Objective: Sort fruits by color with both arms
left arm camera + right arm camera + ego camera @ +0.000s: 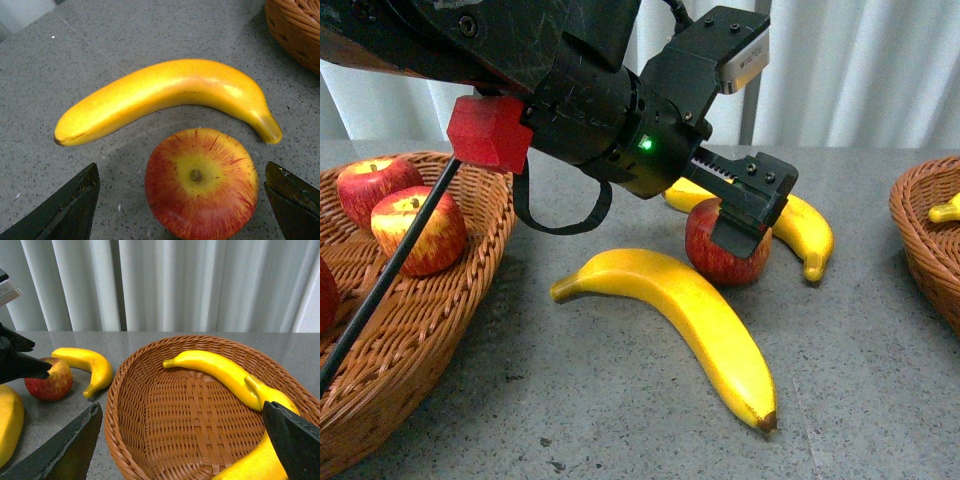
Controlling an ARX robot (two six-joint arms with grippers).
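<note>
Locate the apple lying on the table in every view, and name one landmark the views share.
Front: apple mid-picture on the table, partly behind the left arm's jaws.
Left wrist: apple between the jaws, stem facing the camera.
Right wrist: apple on the table, outside the basket.
Shared landmark: the short banana curving right beside it.

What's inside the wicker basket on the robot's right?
Curved yellow bananas lie in the brown wicker basket, at least two; no other fruit shows. A finger of the right end effector hides part of it.
</note>
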